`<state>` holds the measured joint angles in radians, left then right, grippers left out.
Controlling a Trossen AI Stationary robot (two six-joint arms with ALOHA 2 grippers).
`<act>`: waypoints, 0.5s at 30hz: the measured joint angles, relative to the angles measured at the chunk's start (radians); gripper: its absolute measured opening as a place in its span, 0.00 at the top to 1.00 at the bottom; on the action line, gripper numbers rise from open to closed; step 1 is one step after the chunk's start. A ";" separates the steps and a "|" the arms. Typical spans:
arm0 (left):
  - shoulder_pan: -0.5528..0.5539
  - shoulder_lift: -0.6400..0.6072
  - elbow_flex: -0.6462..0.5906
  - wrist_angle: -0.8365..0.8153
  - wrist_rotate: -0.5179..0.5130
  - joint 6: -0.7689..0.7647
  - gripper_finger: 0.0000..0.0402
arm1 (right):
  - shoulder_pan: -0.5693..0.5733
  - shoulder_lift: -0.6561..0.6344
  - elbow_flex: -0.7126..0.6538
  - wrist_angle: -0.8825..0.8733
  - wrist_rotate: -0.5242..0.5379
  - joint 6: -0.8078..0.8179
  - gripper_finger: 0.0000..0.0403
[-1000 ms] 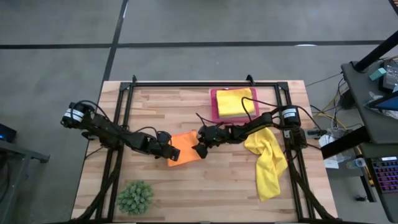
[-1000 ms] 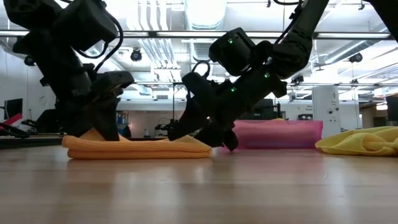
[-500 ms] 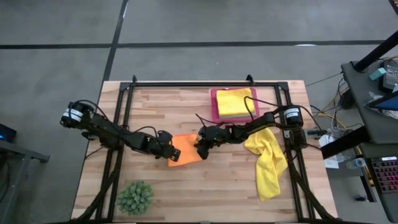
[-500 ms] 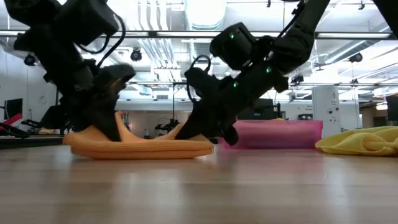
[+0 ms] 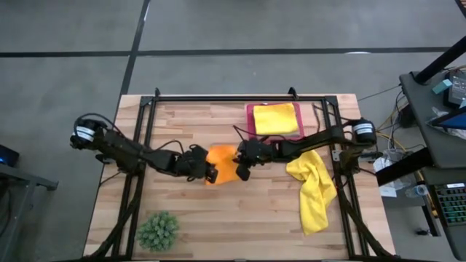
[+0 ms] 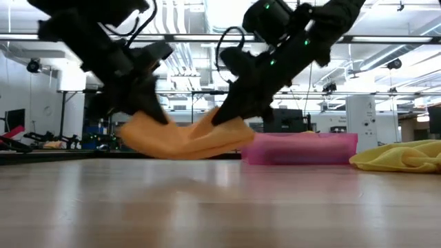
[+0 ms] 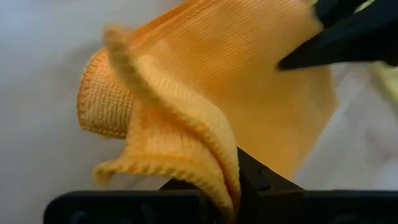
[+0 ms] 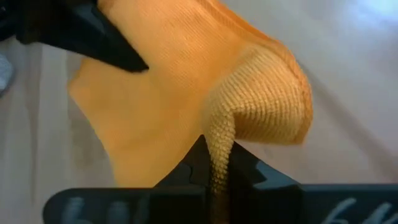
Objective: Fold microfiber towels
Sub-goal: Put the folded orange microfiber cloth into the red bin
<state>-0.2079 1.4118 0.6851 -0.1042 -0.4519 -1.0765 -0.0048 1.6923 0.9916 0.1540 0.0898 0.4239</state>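
A: Status on the orange towel [image 5: 223,161]?

B: Off the worktop [image 5: 218,218]. Low view shows it hanging in a sag between the two grippers, clear of the wood. Each gripper has one end of it.

A: Gripper states?

B: Left gripper [image 5: 210,175] is clamped on the towel's left edge. Its wrist view shows a bunched fold of orange knit pinched right at the fingers. Right gripper [image 5: 242,169] is clamped on the opposite edge, same picture in its wrist view: a rolled corner of cloth caught between the fingers.

A: Position on the table?

B: Mid-worktop, slightly left of centre in the high view. The two grippers are close together with the towel gathered between them, so it reads narrow from above.

A: Other towels?

B: One yellow towel [image 5: 275,118] lies flat and folded in the pink tray [image 5: 250,124] at the far side of the worktop. A second yellow towel [image 5: 314,191] lies crumpled and loose on the right side, running toward the near edge, partly under the right arm.

A: Anything else on the surface?

B: Spiky green plant ball [image 5: 158,231] at the near left corner, well apart from the towels. Tray sits just beyond the right gripper in the low view.
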 joint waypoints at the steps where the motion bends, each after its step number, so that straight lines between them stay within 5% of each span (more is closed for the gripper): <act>1: 0.012 0.000 0.005 0.034 -0.002 0.035 0.99 | 0.000 -0.017 0.000 -0.014 0.018 -0.012 0.97; 15: 0.164 0.001 0.014 0.408 0.022 0.366 0.99 | -0.010 -0.240 0.000 -0.258 0.205 -0.103 0.97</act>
<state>-0.0442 1.4129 0.6992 0.3036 -0.4298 -0.7103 -0.0147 1.4525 0.9916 -0.1040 0.2946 0.3211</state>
